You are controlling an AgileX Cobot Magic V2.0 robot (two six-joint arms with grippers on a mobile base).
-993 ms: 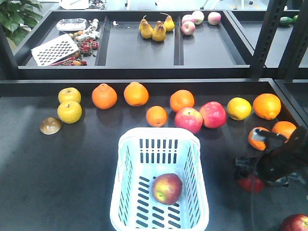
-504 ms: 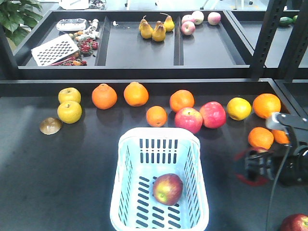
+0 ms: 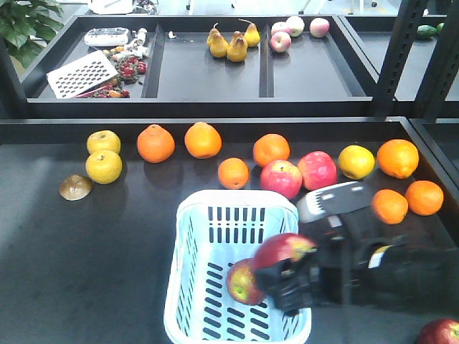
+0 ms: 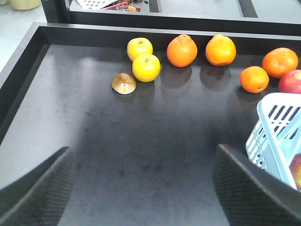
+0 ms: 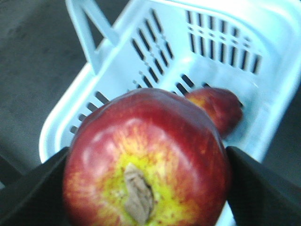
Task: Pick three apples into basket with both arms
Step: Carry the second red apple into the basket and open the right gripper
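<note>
**Right arm carrying an apple over the basket rim**

Nearest the camera, the right gripper (image 3: pixel 287 276) is closed around a dark red apple (image 3: pixel 282 251); in the right wrist view its two dark pads press the held apple (image 5: pixel 146 165) from either side, and the fruit shows a yellow-green patch around its stem end. The held apple sits above the right-hand rim of the pale blue basket (image 3: pixel 186 287). A second dark red apple (image 3: pixel 240 282) lies on the slotted basket floor, partly hidden behind the gripper in the front view and visible beyond the held fruit in the right wrist view (image 5: pixel 216 110). A third dark red apple (image 3: pixel 439 333) rests on the dark table (image 3: pixel 93 251) at the lower right corner, well apart from the basket.

The left gripper (image 4: pixel 141 188) appears only as two dark fingers at the bottom edge of the left wrist view, spread wide with nothing between them, above bare table to the left of the basket (image 4: pixel 277 136).

Behind the basket stand two brighter red apples (image 3: pixel 297 174), touching each other, in a row of oranges (image 3: pixel 203 140) and yellow fruit (image 3: pixel 104 166). A brown half-shell (image 3: pixel 75 187) lies at the left. On the rear shelf are pears (image 3: pixel 233 43), small pale apples (image 3: pixel 294 30) and a perforated tray (image 3: pixel 81 73).
</note>
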